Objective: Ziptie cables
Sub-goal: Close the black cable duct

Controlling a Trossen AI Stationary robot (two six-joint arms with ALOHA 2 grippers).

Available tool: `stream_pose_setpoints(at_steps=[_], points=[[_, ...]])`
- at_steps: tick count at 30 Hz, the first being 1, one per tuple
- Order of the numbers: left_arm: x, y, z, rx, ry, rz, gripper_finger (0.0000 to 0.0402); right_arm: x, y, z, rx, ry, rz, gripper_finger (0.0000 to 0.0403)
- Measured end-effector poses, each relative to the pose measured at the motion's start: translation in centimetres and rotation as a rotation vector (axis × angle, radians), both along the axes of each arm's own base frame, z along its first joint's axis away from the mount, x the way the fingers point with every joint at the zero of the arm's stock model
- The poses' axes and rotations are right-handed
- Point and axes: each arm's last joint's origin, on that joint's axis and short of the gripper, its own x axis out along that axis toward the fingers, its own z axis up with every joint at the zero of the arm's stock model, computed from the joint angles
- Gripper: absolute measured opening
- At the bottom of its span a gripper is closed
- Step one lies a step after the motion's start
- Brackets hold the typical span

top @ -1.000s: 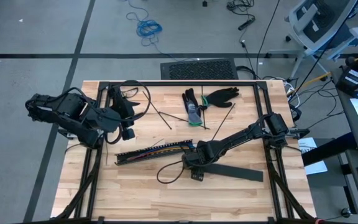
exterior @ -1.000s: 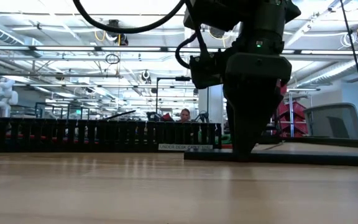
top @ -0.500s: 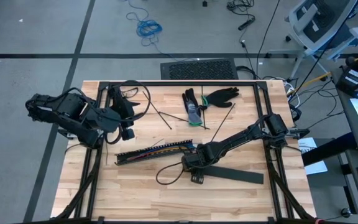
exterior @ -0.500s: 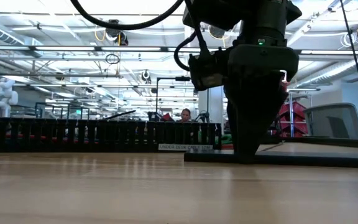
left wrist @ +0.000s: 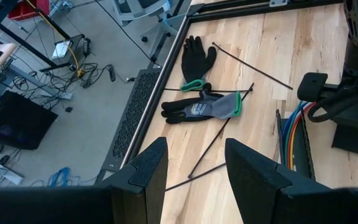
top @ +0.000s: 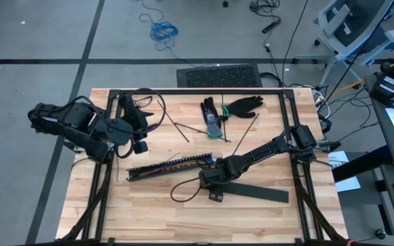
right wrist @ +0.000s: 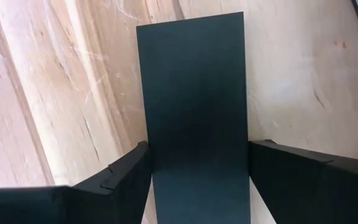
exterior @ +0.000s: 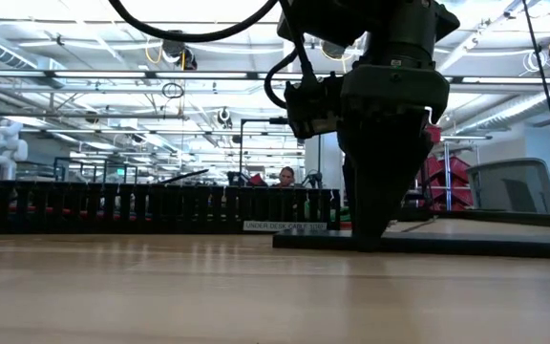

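Camera positions: four views, one wooden table (top: 183, 205).

The high view looks straight down on the whole table and surrounding floor. The low view sits at table-top height, facing level across the boards into the room, with the slotted rail (exterior: 151, 208) some way ahead. The left wrist view looks obliquely over the gloves (left wrist: 201, 99), also seen from overhead. The right wrist view faces down, very near a flat black strip (right wrist: 194, 106).

Cables (top: 176, 164) in rail (top: 157, 170) — seemingly

Black gloves (left wrist: 197, 102) with green cuffs; blue, red, orange cables (left wrist: 293, 124).
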Motion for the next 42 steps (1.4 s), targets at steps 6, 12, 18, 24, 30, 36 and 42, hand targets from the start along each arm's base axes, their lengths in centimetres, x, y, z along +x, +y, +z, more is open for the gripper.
stream_pose_setpoints(at_steps=[6, 12, 18, 24, 30, 36, 42], points=[[0.0, 0.0, 0.0, 0.0, 0.001, 0.0, 0.0157, 0.0, 0.0, 0.1, 0.002, -0.002, 0.006, 0.0242], [-0.1, 0.0, -0.1, 0.003, 0.011, 0.0, 0.0157, -0.1, 0.0, 0.6, 0.004, -0.014, 0.017, 0.0242], [-0.1, 0.0, -0.1, 0.003, 0.01, 0.0, 0.0157, -0.3, -0.1, 1.6, 0.005, -0.035, 0.036, 0.0242], [0.0, 0.0, -0.2, -0.013, 0.0, 0.012, 0.0157, -0.5, -0.1, 2.4, 0.008, -0.054, 0.038, 0.0242], [1.1, -0.5, -4.3, -0.047, 0.132, 0.01, 0.0157, -0.6, -0.2, 2.9, 0.001, -0.064, 0.062, 0.0242], [2.7, -1.1, -10.6, -0.107, 0.195, 0.06, 0.0157, -0.9, -0.3, 3.8, -0.005, -0.081, 0.097, 0.0242], [3.8, -1.4, -15.8, -0.231, 0.15, 0.023, 0.0157, -1.8, -0.5, 5.5, -0.013, -0.086, 0.118, 0.0242]])
